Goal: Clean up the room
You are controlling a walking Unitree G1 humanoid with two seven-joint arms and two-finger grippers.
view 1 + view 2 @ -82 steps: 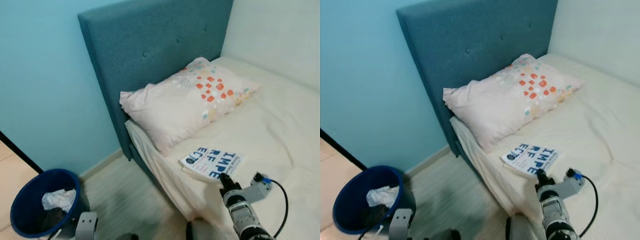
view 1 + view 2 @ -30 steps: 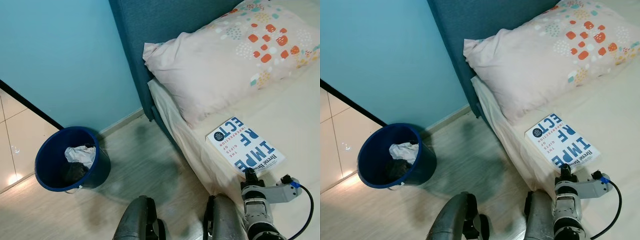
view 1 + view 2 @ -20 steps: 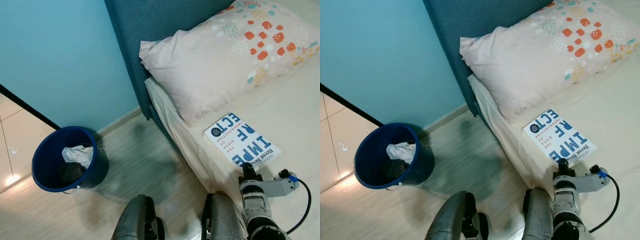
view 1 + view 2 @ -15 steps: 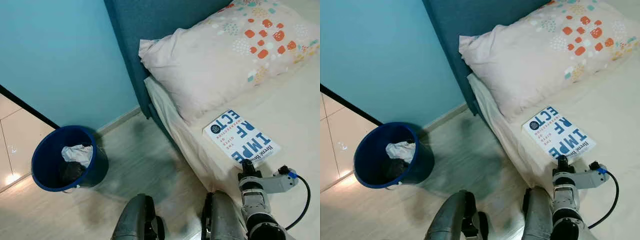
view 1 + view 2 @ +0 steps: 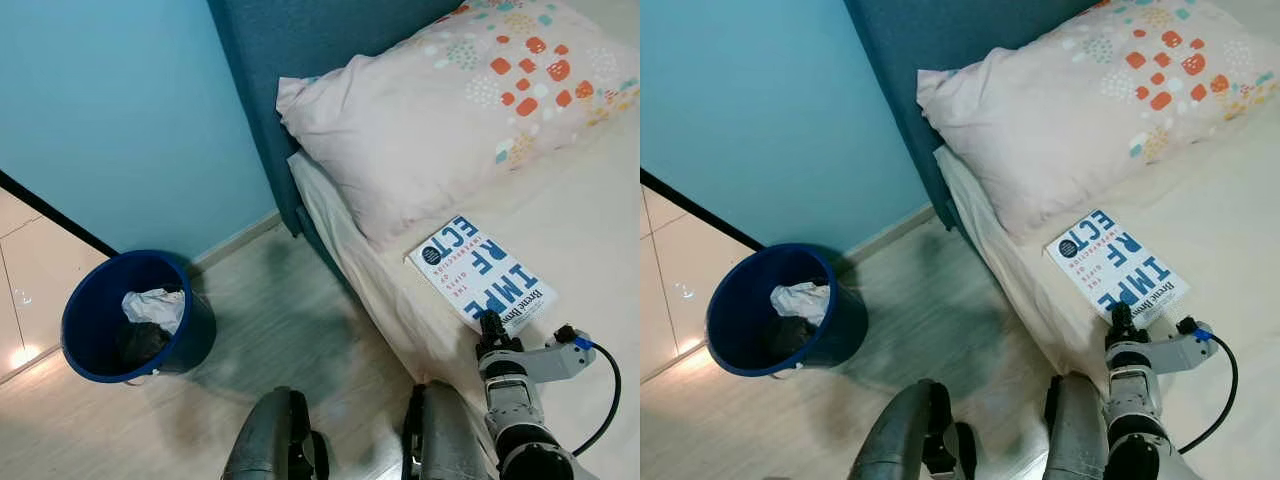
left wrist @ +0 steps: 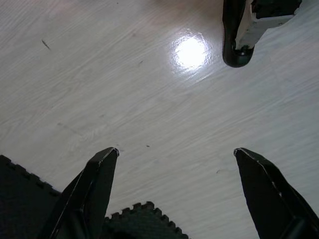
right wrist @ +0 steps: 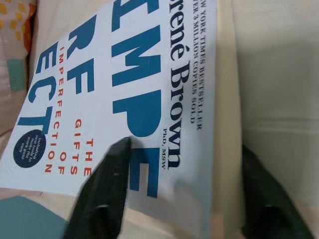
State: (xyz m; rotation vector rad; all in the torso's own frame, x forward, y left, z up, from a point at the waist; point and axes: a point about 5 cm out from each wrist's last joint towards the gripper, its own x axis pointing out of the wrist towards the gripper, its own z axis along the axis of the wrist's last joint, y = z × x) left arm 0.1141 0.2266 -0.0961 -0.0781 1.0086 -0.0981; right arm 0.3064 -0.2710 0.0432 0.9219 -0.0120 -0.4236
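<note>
Now the right gripper (image 7: 182, 191) has its fingers (image 7: 107, 189) apart, straddling the book's (image 7: 124, 94) near edge.

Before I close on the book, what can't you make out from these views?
- Book: far corners cut off by the right wrist view's edges; whether the right gripper fingers touch it, cannot tell.
- Blue bin: bottom hidden under crumpled paper and shadow.
- Left gripper: hangs open over floor.
</note>
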